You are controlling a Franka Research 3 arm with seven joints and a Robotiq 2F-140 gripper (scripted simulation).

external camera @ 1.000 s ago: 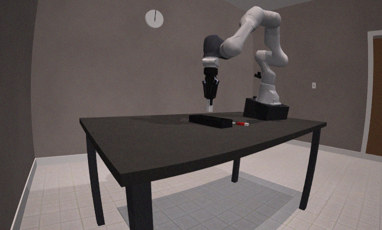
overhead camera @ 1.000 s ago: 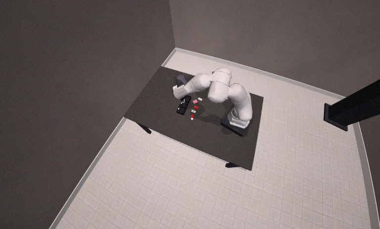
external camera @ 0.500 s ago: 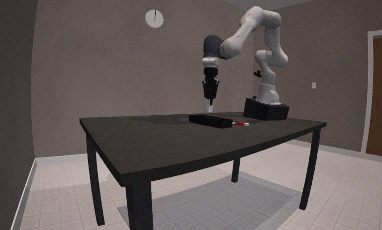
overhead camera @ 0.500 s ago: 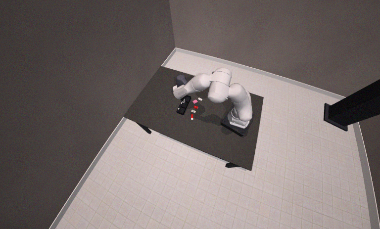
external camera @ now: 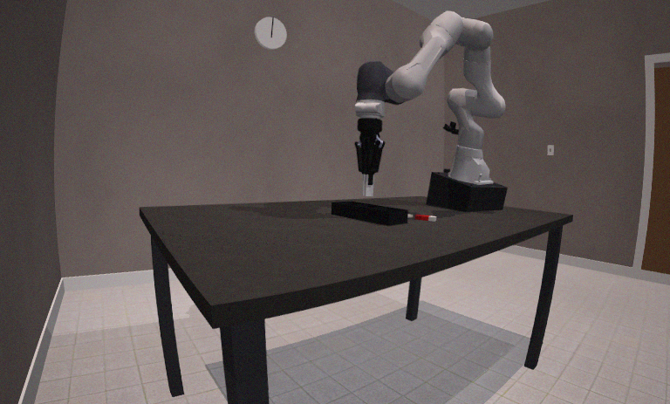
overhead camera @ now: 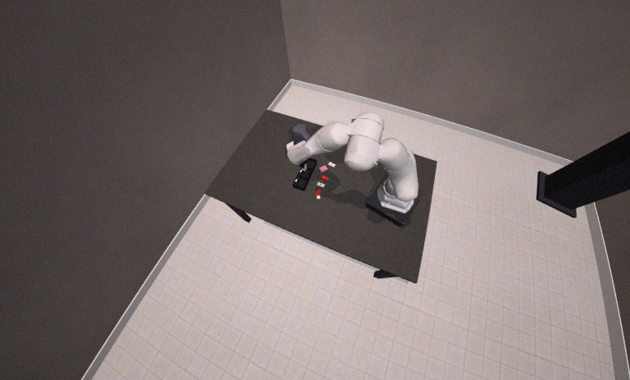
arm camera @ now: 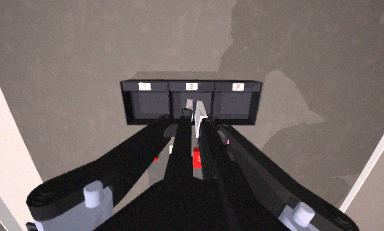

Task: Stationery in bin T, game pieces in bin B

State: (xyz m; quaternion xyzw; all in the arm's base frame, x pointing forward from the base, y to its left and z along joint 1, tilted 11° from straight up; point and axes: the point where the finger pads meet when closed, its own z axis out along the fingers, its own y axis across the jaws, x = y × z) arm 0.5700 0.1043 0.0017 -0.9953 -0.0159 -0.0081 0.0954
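Note:
A black three-compartment bin row lies on the table, with a white label on each compartment; the letters are too small to read surely. No thing shows in the compartments, though the fingertips partly hide the middle one. My gripper is shut, pointing down above the middle compartment. Its light tips show no thing between them. A red and white piece, a pale marked piece, a red piece, a pink piece and a white piece lie beside the bins.
The dark table carries the robot's black base block on the far side of the small things from the bins. The small things lie in a loose row between the bins and the base, partly hidden by the fingers in the wrist view.

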